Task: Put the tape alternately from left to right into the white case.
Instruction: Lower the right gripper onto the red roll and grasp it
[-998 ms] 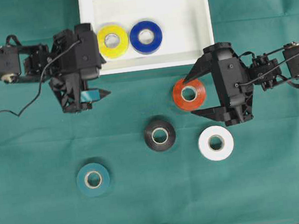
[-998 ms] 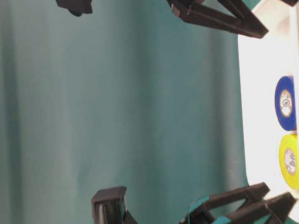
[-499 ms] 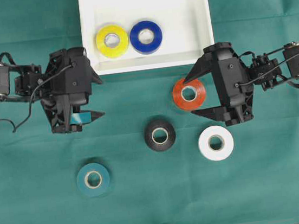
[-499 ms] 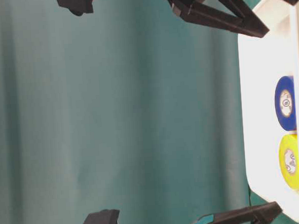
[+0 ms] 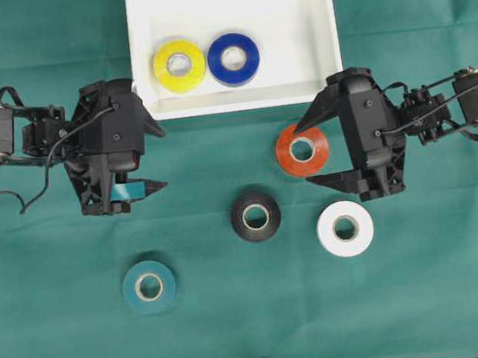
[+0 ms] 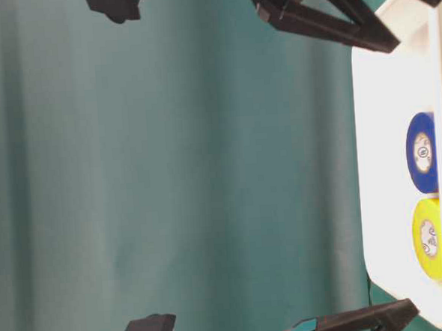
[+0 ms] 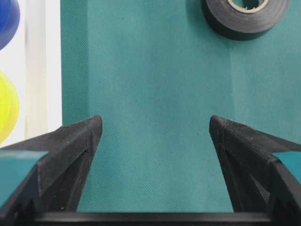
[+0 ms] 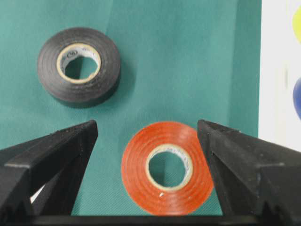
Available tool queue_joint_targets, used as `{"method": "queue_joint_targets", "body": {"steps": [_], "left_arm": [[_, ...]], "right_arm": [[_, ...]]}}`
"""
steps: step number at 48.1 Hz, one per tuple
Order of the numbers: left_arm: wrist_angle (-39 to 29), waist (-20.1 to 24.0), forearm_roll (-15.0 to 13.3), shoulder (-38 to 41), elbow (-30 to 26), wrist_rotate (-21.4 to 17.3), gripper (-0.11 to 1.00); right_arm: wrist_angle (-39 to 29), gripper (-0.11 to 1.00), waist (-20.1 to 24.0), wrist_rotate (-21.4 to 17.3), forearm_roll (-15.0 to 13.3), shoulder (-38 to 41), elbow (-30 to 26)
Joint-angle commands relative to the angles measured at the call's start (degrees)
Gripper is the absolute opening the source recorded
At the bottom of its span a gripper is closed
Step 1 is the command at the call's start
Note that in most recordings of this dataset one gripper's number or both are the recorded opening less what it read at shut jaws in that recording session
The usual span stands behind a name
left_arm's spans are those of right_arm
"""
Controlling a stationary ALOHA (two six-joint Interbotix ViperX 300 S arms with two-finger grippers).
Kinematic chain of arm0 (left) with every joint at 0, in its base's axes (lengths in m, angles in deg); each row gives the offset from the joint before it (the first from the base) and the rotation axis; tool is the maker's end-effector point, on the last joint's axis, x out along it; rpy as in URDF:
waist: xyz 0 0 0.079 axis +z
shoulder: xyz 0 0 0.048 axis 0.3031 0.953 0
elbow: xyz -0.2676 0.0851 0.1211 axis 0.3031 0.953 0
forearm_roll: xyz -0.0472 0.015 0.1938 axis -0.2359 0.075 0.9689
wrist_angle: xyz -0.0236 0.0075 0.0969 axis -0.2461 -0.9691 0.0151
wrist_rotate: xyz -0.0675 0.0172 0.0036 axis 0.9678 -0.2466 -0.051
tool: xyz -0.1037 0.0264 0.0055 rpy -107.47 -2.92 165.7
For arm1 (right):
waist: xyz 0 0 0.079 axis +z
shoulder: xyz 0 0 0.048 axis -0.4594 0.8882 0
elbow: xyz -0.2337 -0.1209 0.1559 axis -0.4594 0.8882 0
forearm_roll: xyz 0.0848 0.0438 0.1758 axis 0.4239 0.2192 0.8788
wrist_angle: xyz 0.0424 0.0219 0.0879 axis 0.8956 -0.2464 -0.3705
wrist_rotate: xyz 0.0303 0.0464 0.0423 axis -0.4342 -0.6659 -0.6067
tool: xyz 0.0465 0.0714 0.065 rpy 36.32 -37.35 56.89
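The white case (image 5: 289, 16) sits at the back centre and holds a yellow tape roll (image 5: 180, 66) and a blue roll (image 5: 234, 58) side by side. On the cloth lie a red roll (image 5: 303, 149), a black roll (image 5: 255, 215), a white roll (image 5: 345, 228) and a teal roll (image 5: 149, 286). My right gripper (image 8: 146, 127) is open, with one finger on either side of the red roll (image 8: 136, 181). My left gripper (image 7: 154, 123) is open over bare cloth, just left of the case's front corner, with nothing between its fingers.
A green cloth covers the whole table. The case's front rim (image 5: 238, 102) lies close behind both grippers. In the left wrist view the black roll (image 7: 245, 16) is ahead to the right and the case edge (image 7: 42, 70) is at the left.
The left gripper has drawn toward the front, away from the case, and has stayed nearly still over the last half second. The right gripper and all the rolls have not moved.
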State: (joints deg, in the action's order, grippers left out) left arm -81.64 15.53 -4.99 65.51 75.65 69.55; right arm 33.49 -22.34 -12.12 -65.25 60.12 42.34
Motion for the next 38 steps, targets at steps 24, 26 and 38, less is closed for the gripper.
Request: {"method": "queue_joint_targets", "body": {"steps": [24,26,38], "left_arm": [[0.44,-0.26,-0.09,-1.05,-0.62,0.09,1.00],[0.44,-0.18,-0.09,-1.05,-0.62,0.09,1.00],[0.44,-0.26,-0.09,-1.05,-0.62,0.09,1.00]], "right_arm": [[-2.90,0.80,0.09,-2.72,0.09,8.70,-3.25],[-2.90,0.80,0.09,-2.64,0.09,9.32,-3.52],[-4.66,0.80,0.09,-2.99,0.09,12.13,-4.66]]}}
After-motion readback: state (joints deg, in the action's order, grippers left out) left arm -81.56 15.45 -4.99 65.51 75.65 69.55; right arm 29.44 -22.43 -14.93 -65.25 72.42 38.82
